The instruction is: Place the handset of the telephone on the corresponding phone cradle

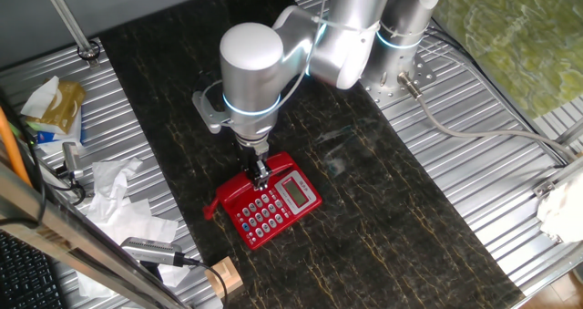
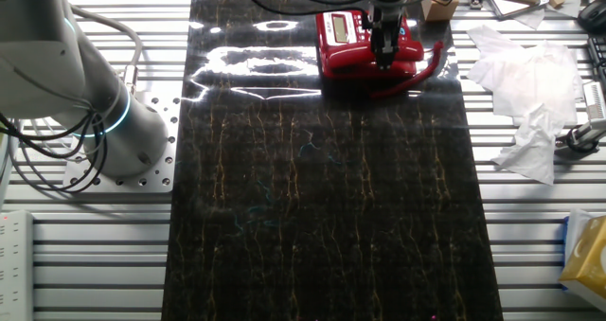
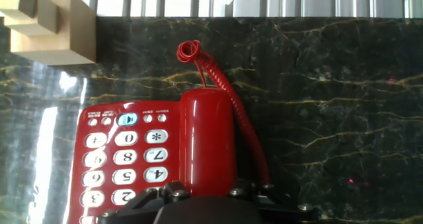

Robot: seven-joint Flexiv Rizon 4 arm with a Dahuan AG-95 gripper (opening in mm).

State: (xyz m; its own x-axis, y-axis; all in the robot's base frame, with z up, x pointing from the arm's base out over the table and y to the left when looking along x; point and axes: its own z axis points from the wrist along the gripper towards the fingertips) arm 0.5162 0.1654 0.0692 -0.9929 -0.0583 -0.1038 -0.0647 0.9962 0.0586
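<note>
Under the hand spreads a dark marbled table (image 1: 392, 218), and on it, directly below the fingers, sits the red telephone (image 1: 266, 203) with its grey display (image 1: 296, 194) off to one side of the hand and the pale keypad (image 3: 122, 159) just beside the fingers. The handset (image 3: 208, 141) lies lengthwise along the phone cradle (image 2: 379, 63), the long strip next to the keys, and it looks seated there, flush with the base, though the hand covers its nearer end. The gripper (image 1: 260, 170) stands straight down over that handset; the fingers reach to its sides, but the hand view shows only the dark base of the hand, so I cannot tell whether they press the red bar or stand a little apart from it. Beyond the handset's far end, ahead of the hand, the coiled cord (image 3: 228, 98) curls out across the table, and further off still, to the keypad side, stands a pale wooden block (image 3: 49, 22).
</note>
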